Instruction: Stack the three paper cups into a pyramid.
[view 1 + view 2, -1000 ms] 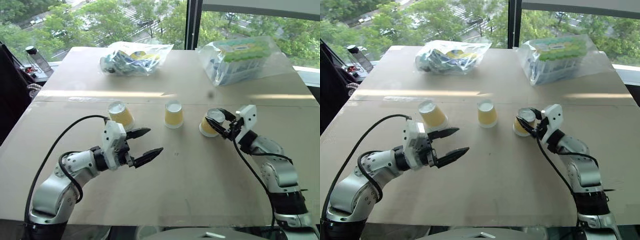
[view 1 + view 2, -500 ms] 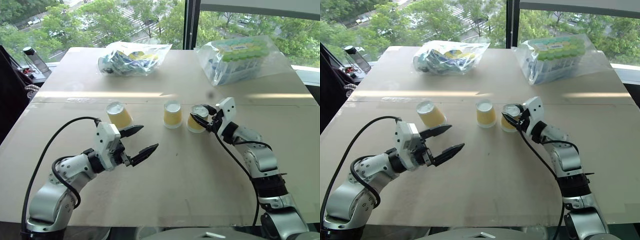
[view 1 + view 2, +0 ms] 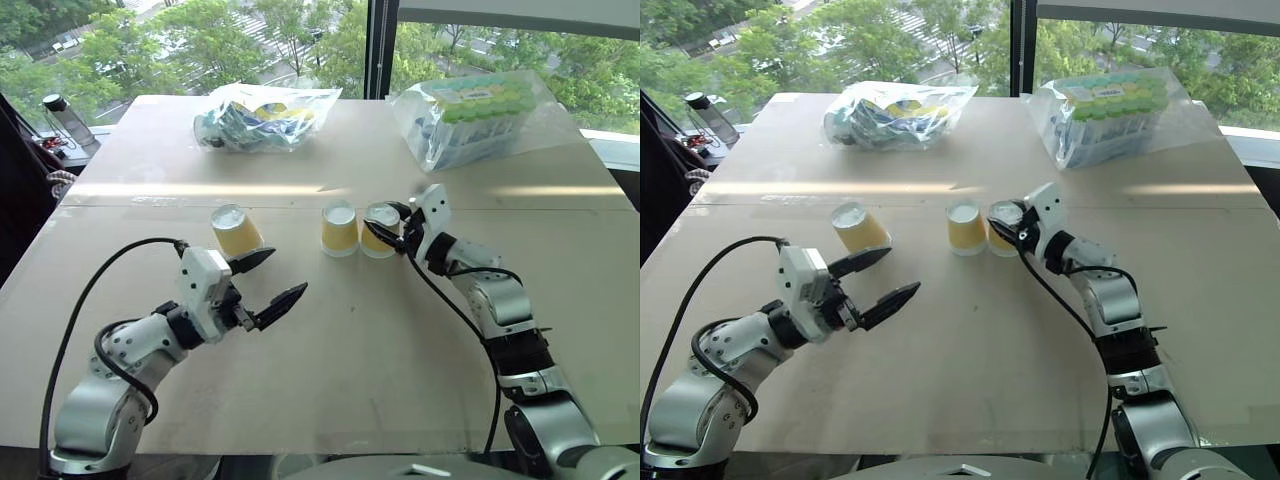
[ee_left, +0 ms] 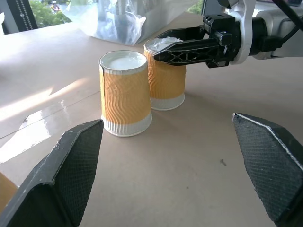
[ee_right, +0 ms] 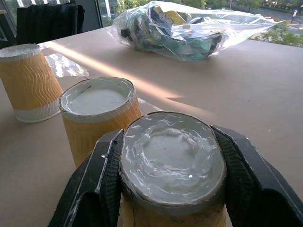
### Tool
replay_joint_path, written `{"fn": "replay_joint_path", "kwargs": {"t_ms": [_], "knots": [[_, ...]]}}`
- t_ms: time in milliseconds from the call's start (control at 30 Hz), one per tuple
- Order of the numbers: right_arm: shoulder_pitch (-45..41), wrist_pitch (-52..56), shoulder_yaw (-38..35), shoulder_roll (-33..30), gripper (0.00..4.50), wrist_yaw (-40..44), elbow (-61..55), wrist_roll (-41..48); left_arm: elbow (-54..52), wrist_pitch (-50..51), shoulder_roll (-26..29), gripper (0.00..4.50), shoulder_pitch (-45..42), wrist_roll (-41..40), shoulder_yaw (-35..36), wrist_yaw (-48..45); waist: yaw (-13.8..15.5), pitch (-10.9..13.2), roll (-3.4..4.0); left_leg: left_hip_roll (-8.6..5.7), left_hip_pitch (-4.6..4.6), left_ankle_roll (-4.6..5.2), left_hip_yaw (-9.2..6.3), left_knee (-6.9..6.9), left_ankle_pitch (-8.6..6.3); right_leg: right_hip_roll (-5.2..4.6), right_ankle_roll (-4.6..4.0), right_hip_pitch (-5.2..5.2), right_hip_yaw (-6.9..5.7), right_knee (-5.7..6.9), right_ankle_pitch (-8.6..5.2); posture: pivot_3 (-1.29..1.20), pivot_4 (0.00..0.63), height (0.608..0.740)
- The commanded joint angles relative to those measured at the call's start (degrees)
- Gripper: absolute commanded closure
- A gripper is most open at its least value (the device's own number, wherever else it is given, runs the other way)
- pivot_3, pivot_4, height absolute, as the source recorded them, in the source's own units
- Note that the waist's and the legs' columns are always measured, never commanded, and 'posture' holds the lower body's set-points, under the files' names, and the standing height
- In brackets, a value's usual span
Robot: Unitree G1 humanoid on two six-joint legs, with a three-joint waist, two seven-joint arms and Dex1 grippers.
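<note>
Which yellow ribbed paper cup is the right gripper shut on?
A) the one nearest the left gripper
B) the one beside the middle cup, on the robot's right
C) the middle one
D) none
B: the right gripper clamps the rightmost yellow ribbed paper cup just under its upturned base.

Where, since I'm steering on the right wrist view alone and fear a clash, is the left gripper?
Observer: The left gripper hangs open above the table, just in front of the left cup.
Operator: Is my cup down on the table?
Observer: In the left wrist view, the held cup stands rim-down on the table, close beside the middle cup. The right gripper is shut on its top.
Operator: Anything out to my right?
Observer: A clear bag of green-topped packs lies at the table's far right corner, well clear of the cups.
</note>
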Motion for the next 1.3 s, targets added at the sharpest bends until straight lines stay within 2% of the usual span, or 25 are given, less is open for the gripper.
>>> {"fn": "replay_joint_path", "kwargs": {"t_ms": [33,233,300,333,400,433,633,833,900,967,1033,1133,1300], "knots": [[-1.04,-0.45,0.14,0.72,2.47,-0.11,-0.11,-0.36,-1.29,-1.49,-0.38,0.0,0.0,0.63,1.69,1.15,0.0,0.0,0.0,0.0,0.0,0.0,-0.01,0.0,0.0,0.0,0.0,0.0,-0.01,0.0,0.0,0.0,0.15,0.74],[-1.63,0.15,0.14,1.01,2.47,0.55,0.48,-0.27,-1.49,-1.66,-0.59,0.0,0.17,0.51,1.48,1.27,-0.08,0.0,0.0,0.01,0.04,0.0,-0.01,-0.01,0.0,0.01,-0.01,0.0,-0.01,0.06,0.0,0.0,0.15,0.74],[-1.45,2.24,0.2,0.54,1.43,1.58,-0.44,0.65,-1.5,-1.65,-1.06,0.0,0.23,0.41,1.66,1.76,-0.08,0.0,0.0,0.02,0.04,0.0,0.0,-0.01,0.0,0.01,-0.01,-0.01,-0.01,0.05,0.0,0.0,0.15,0.74],[-1.32,2.13,0.14,0.38,1.13,1.63,-0.64,0.55,-1.54,-1.67,-1.34,0.0,0.3,0.39,1.79,2.06,-0.07,0.0,0.0,0.02,0.03,0.0,0.0,-0.01,0.0,0.01,-0.01,-0.01,-0.01,0.05,0.0,0.0,0.15,0.74],[-0.89,2.27,-0.08,0.06,0.14,1.81,-1.12,0.47,-1.75,-1.76,-2.45,0.0,0.67,0.28,2.34,3.28,-0.06,0.01,0.01,0.02,0.0,0.0,0.0,-0.02,0.0,0.0,-0.01,-0.03,-0.01,0.04,0.0,0.0,0.15,0.74],[-0.65,2.17,-0.34,-0.18,0.06,1.84,-1.32,0.41,-1.69,-2.42,-3.32,0.0,1.02,0.88,2.59,4.25,-0.04,0.01,0.01,0.02,0.0,0.0,-0.02,-0.02,0.0,0.0,-0.01,-0.03,-0.02,0.04,0.0,0.0,0.15,0.74],[1.57,2.71,-1.26,-2.88,0.06,4.22,-4.47,1.77,-1.78,-8.49,-9.94,0.0,2.29,4.16,4.19,9.81,0.2,0.02,0.02,0.0,-0.05,0.0,-0.05,-0.05,0.0,-0.03,0.0,-0.03,-0.06,-0.03,0.01,0.0,0.15,0.74],[8.33,5.87,-1.67,-9.64,0.06,8.39,-12.0,4.12,1.79,-13.83,-14.08,0.0,-0.52,11.03,6.19,18.21,0.42,0.01,-0.04,-0.06,-0.08,0.0,-0.07,-0.06,0.0,-0.08,0.0,-0.01,-0.08,-0.08,0.01,0.0,0.15,0.74],[11.78,7.63,-2.1,-13.42,0.06,11.72,-15.84,6.2,4.01,-13.72,-14.68,0.0,-2.33,12.64,6.15,20.48,0.57,0.02,-0.02,-0.07,-0.07,0.01,-0.09,-0.06,0.0,-0.07,0.0,0.0,-0.09,-0.07,0.01,0.0,0.15,0.74],[16.38,9.23,-3.41,-18.15,0.06,18.76,-21.16,11.93,6.43,-14.67,-15.14,0.0,-4.17,15.21,5.66,22.55,0.57,0.02,-0.04,-0.1,-0.07,0.01,-0.1,-0.06,-0.01,-0.08,0.02,0.01,-0.08,-0.09,0.02,0.0,0.15,0.74],[19.41,8.8,-6.46,-20.3,0.06,23.12,-25.13,17.7,8.78,-14.5,-15.77,0.0,-5.98,16.9,5.29,24.71,0.74,0.05,-0.1,-0.11,-0.12,0.02,-0.12,-0.06,-0.01,-0.08,0.09,0.02,-0.09,-0.15,0.05,0.0,0.15,0.74],[20.94,6.65,-10.57,-19.51,0.06,23.98,-28.29,23.21,12.05,-13.83,-15.83,0.0,-8.06,18.71,4.68,26.36,0.14,0.1,-0.19,-0.07,-0.1,0.02,-0.12,-0.06,-0.01,-0.04,0.19,0.03,-0.1,-0.21,0.11,0.0,0.15,0.74],[21.12,3.54,-12.84,-17.17,0.06,22.8,-30.91,25.87,17.83,-14.54,-15.51,0.0,-11.73,20.83,3.36,26.73,0.28,0.09,-0.23,-0.04,-0.02,0.02,-0.14,-0.06,-0.01,0.01,0.19,0.09,-0.12,-0.18,0.11,0.0,0.15,0.74]]}}
